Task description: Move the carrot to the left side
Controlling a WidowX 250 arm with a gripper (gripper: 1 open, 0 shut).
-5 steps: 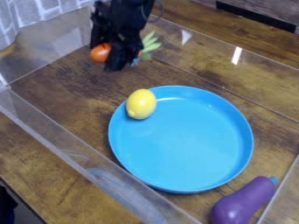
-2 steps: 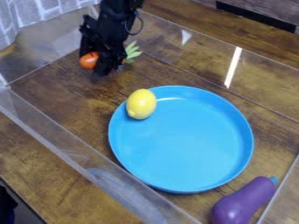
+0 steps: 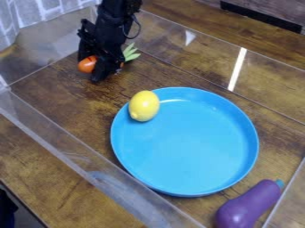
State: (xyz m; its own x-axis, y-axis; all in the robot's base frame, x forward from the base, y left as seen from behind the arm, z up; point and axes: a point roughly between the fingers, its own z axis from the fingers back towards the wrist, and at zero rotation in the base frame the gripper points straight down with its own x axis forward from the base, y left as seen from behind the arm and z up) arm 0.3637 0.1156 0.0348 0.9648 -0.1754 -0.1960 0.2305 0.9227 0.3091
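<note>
The gripper (image 3: 100,62) is clamped on the carrot (image 3: 89,63) at the upper left of the frame, low over the worktop (image 3: 53,98). The carrot lies crosswise in its grip, orange end poking out left, green top to the right. Most of its body is hidden.

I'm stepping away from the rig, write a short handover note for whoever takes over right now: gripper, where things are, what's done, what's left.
Gripper: shut on the small orange toy carrot, pointing steeply down at the far left of the wooden table.
Carrot: in the gripper, its light green leafy top sticking out to the right; whether it touches the table can't be told.
Yellow lemon: on the left rim of the round blue plate. Purple eggplant: on the table at the near right.
Done: carrot picked up and at the left side.
Left: set it down, open the gripper, pull away.
</note>
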